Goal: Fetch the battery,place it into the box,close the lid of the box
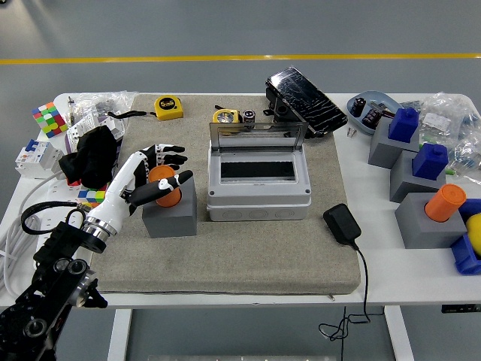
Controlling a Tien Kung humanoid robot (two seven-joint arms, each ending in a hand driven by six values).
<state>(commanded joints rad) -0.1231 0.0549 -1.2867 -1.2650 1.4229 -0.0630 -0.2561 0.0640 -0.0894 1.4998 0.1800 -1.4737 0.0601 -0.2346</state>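
The white table [376,259] carried a grey mat [248,256], and toward the mat's far middle stood the grey box [258,192], its lid [258,133] tipped up at the far edge and its dark well open. Just left of the box, a grey holder block [170,213] held the orange battery [163,188] upright, long axis vertical. The left hand [154,177] came in from the near left with its fingers [176,158] stretched out straight on the battery's far side and its thumb on the near side, not yet closed on it. The right hand was out of view. The gap rightward to the box looked short and unobstructed, with the box's left wall the edge to clear.
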